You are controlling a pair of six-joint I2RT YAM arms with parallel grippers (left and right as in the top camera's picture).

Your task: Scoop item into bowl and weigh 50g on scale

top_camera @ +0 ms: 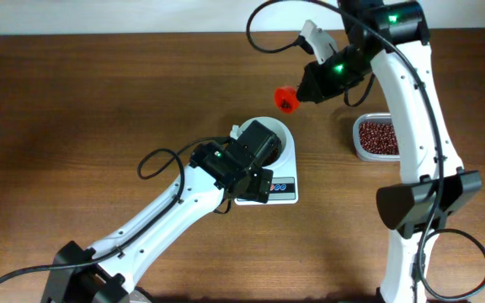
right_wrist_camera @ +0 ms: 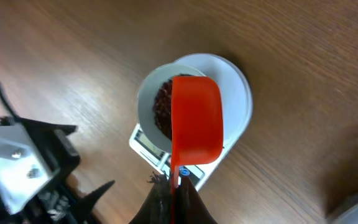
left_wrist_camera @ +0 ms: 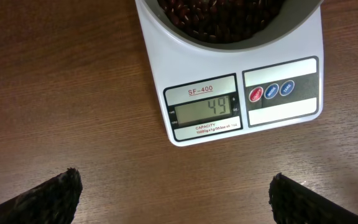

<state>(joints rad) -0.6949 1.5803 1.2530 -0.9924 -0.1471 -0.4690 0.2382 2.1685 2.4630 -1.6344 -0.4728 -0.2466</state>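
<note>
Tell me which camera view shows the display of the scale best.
The left wrist view: the scale's display faces the camera and reads 49. Overhead, the left arm largely hides it. In the right wrist view, the red scoop partly covers the buttons beside it.

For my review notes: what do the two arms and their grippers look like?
The left arm and right arm share white tubular links, black joints, small green lights and loose black cables looping alongside. The left gripper has black, rough-textured fingers; the right gripper is black too.
</note>
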